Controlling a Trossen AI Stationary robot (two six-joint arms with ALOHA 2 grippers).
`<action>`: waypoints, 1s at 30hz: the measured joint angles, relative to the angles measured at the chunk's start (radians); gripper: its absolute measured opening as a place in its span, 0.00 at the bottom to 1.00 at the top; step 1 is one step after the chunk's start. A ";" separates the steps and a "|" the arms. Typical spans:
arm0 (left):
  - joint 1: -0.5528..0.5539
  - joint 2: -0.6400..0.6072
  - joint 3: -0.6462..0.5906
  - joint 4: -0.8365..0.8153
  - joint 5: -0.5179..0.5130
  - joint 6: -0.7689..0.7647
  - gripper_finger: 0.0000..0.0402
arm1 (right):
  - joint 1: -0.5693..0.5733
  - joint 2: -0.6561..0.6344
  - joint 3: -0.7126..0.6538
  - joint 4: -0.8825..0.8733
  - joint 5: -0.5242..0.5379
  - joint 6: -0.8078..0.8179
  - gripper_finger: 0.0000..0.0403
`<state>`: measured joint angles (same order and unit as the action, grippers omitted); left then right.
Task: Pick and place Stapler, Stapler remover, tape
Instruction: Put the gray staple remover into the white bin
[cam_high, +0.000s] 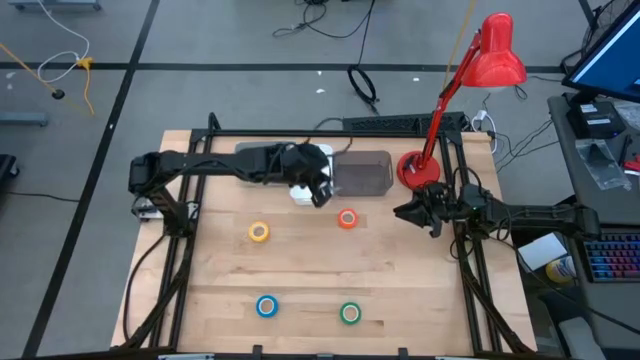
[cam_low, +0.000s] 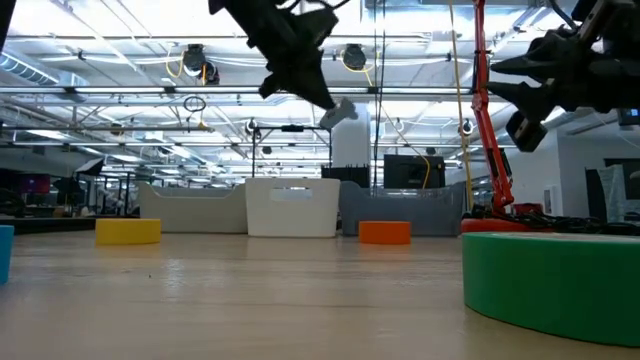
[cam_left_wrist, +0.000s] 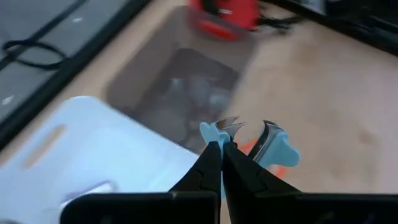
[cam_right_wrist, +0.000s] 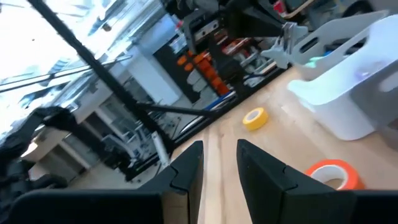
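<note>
My left gripper (cam_high: 320, 192) hangs high over the white bin (cam_high: 303, 190), next to the grey bin (cam_high: 362, 172), shut on a pale blue staple remover (cam_left_wrist: 249, 140) with metal claws, also seen in the low view (cam_low: 340, 112). My right gripper (cam_high: 405, 212) (cam_right_wrist: 219, 158) is open and empty, raised near the table's right side beside the red lamp's base (cam_high: 410, 168). Yellow tape (cam_high: 259, 232), orange tape (cam_high: 347, 219), blue tape (cam_high: 266, 306) and green tape (cam_high: 350, 313) lie flat on the table. What looks like the stapler shows partly in the white bin. My left gripper pinches the staple remover between its two fingertips at one pale blue plastic half (cam_left_wrist: 209, 134), just behind the metal claws. The other blue half (cam_left_wrist: 278, 148) sticks out to one side of the fingers. The remover is lifted clear, above the bins.
The white bin (cam_left_wrist: 93, 162) and the grey translucent bin (cam_left_wrist: 186, 81) stand side by side at the table's far edge. The red desk lamp (cam_high: 495, 55) rises from the far right corner. Bare wood lies between the tape rolls. Cables run on the floor beyond.
</note>
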<state>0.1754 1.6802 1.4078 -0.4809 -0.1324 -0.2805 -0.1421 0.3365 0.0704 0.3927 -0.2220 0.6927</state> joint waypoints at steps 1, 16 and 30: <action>0.014 0.000 0.000 -0.001 -0.014 -0.007 0.01 | 0.000 0.001 0.000 0.000 0.018 0.000 0.22; 0.189 0.018 -0.001 -0.148 -0.125 0.010 0.01 | 0.000 0.001 0.000 0.000 0.065 0.000 0.22; 0.240 0.170 -0.001 -0.077 -0.021 -0.068 0.01 | 0.000 0.000 0.000 -0.007 0.066 0.002 0.22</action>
<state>0.4151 1.8506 1.4067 -0.5579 -0.1539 -0.3480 -0.1425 0.3363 0.0704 0.3856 -0.1556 0.6949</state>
